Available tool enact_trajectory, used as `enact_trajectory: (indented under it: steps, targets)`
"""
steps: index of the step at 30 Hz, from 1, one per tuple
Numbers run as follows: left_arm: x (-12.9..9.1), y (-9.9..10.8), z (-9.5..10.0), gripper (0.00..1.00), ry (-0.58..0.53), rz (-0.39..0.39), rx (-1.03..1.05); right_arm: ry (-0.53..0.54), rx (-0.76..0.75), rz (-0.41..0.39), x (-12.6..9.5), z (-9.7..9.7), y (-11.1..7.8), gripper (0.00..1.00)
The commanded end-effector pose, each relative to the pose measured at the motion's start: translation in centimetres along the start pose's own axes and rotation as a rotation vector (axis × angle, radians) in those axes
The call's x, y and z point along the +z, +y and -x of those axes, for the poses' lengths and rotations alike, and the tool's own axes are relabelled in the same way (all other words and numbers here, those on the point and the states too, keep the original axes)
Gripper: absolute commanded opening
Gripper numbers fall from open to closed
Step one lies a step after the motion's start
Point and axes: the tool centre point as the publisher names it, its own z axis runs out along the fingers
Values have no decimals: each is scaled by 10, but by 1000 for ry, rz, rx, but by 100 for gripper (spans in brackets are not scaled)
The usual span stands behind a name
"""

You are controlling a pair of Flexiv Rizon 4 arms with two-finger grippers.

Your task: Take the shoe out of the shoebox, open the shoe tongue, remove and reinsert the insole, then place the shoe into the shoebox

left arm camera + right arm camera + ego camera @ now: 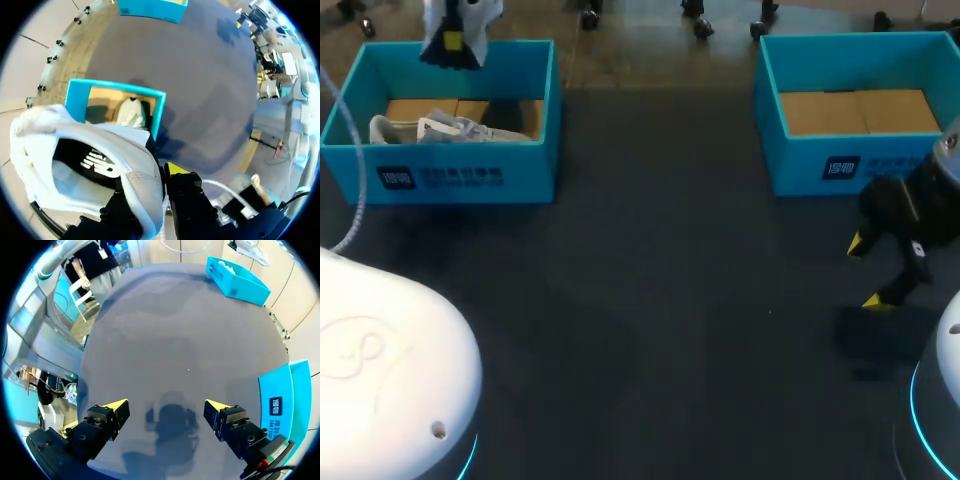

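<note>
My left gripper (159, 176) is shut on the rim of a white shoe (85, 150) with a dark insole. It holds the shoe in the air above the left blue shoebox (159, 114). In the head view this gripper (452, 44) hangs over that box's (460, 175) back wall. A second white shoe (445, 129) lies inside the box on its cardboard floor. At the table's right side my right gripper (871, 272) stands open and empty just in front of the right shoebox (840, 170). In the right wrist view its fingers (107, 415) spread wide over bare table.
The right blue shoebox (280, 402) holds only its cardboard floor (860, 110). A wide stretch of dark table top (660, 280) lies between the two boxes. My arms' white bases stand at the near corners.
</note>
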Motion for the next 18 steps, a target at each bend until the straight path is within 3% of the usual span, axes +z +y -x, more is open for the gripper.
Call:
enact_trajectory:
  steps: [1, 11, 13, 18]
  targets:
    - [3, 29, 31, 0, 29, -58, 22, -1, -1, -2, 1, 0, 0, 100]
    - [8, 54, 59, 0, -2, -32, 236, -1, -1, -2, 1, 0, 0, 100]
    - [16, 61, 58, 0, -77, -21, 420, -1, -1, -2, 1, 0, 0, 100]
    - [16, 61, 58, 0, -77, -21, 420, -1, -1, -2, 1, 0, 0, 100]
